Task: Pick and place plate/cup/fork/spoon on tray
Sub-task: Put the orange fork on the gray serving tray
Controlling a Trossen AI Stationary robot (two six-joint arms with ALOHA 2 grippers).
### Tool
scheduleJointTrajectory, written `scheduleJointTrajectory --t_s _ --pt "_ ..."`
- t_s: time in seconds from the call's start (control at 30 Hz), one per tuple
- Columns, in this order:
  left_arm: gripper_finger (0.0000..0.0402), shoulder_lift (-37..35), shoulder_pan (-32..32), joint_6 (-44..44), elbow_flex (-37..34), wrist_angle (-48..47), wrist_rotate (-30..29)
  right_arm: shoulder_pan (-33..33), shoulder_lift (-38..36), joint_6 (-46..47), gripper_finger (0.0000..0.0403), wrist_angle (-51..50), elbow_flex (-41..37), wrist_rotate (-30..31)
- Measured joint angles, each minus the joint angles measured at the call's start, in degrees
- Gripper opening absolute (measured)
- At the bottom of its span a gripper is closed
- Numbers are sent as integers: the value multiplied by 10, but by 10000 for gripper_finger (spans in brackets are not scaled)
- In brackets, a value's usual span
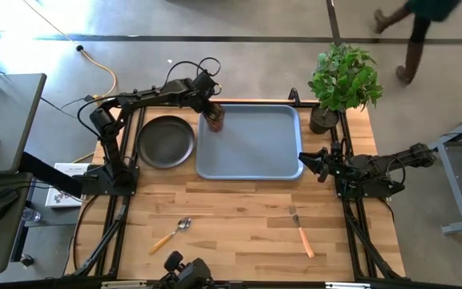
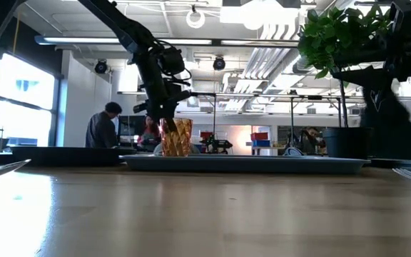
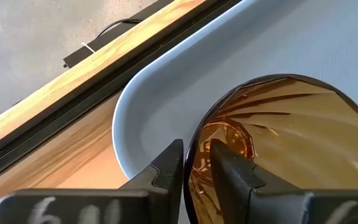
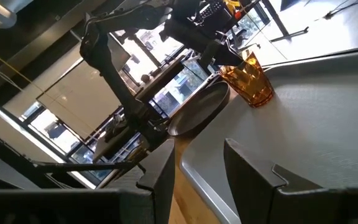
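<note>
Potted plant (image 1: 343, 80) sits at the far right corner of the wood surface (image 1: 239, 221), leafy and green in a dark pot. Orange cable (image 1: 103, 68) snakes across the floor past the far left corner. A person's legs (image 1: 403, 36) walk by on the floor behind. Grey desk (image 1: 2, 120) off to the left.

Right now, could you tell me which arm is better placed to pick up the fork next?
The right arm, probably. The fork lies on the table's right side, nearer the right gripper, which is open and free beside the tray. The left gripper is letting go of the cup at the tray's far-left corner.
</note>
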Motion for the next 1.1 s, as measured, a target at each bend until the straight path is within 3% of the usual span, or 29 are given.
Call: scheduleJointTrajectory --t_s 0.33,0.77,1.1 --pt "79 -3 0 3 37 -17 0 0 0 -1 129 0 0 0" --pt "80 -4 1 36 161 -104 -8 0 0 8 129 0 0 0" --pt "80 -10 -23 80 272 -201 1 0 0 12 129 56 0 -48"
